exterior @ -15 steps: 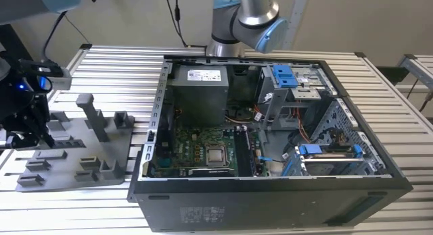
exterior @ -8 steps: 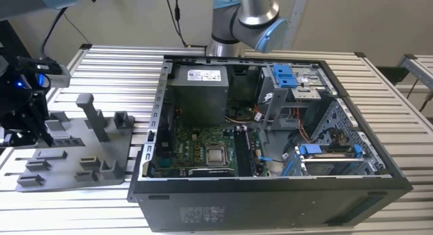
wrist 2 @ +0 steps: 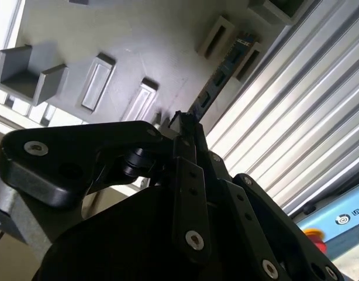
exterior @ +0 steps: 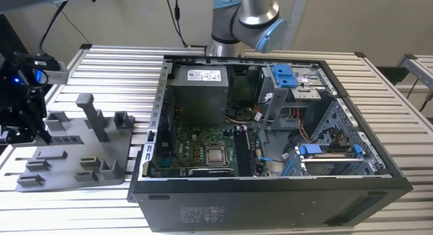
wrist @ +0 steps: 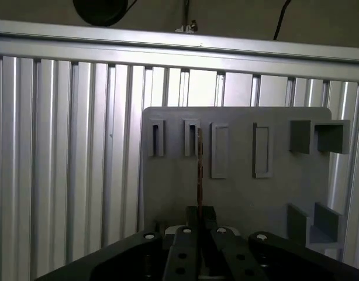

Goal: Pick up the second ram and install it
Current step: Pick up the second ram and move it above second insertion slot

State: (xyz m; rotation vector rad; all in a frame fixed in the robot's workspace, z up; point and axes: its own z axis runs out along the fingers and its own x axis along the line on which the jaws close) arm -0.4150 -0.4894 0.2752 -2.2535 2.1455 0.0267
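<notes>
Status: gripper (wrist: 200, 212) appears clamped on ram (wrist: 199, 170) end, near fixture (wrist: 238, 199) edge. We judge one-end hold may let ram tilt, snagging slot (wrist: 190, 137) wall.

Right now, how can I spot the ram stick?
At the exterior view's left, beside the open computer case, sits a grey fixture tray. The second ram is held on edge above it, one end in the gripper. It is a thin flat strip; its neighbours are chunky grey blocks.
</notes>
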